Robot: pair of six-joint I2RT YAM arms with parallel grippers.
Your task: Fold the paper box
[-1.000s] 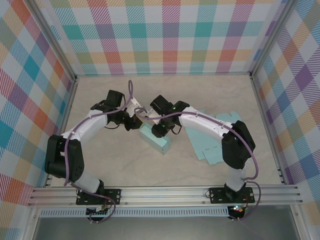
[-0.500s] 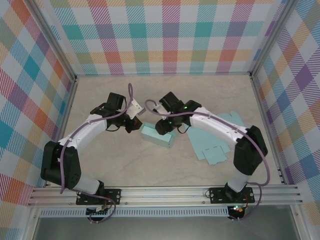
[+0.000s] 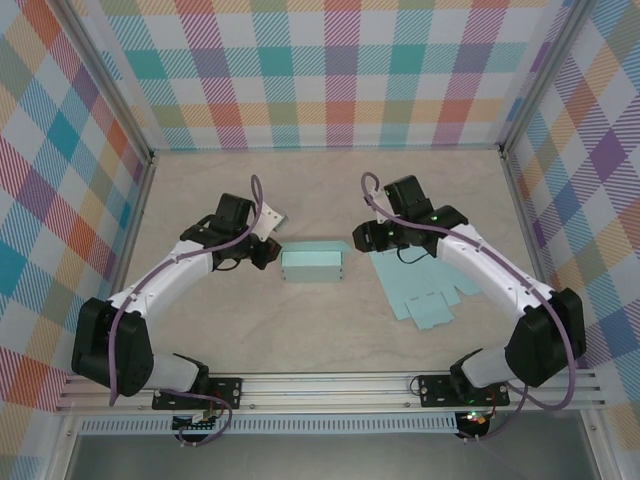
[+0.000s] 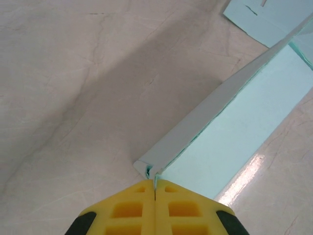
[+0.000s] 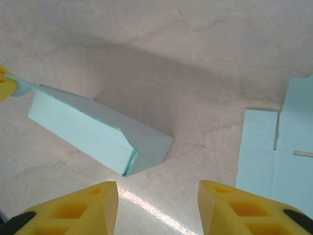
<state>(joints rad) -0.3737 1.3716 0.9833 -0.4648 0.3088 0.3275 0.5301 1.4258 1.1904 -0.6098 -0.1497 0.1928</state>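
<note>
The paper box (image 3: 312, 265) is a long pale teal carton lying on the table between the two arms. My left gripper (image 3: 271, 252) is at its left end, shut on a thin flap at that corner; in the left wrist view the yellow fingers (image 4: 132, 208) are pressed together on the paper edge, and the box (image 4: 234, 122) runs away to the upper right. My right gripper (image 3: 362, 238) stands open a short way off the box's right end, touching nothing. In the right wrist view the box (image 5: 93, 129) lies ahead of the gripper (image 5: 156, 205), its end flaps partly tucked.
Flat teal box blanks (image 3: 425, 295) lie on the table right of the box, under the right arm, and their sheet (image 5: 281, 156) is at the right in the right wrist view. Checkered walls enclose the table on three sides.
The right gripper has opened, let go of the box and drawn back to the right. The box has swung from a slant to lie level across the table, with the left gripper still pinching it.
</note>
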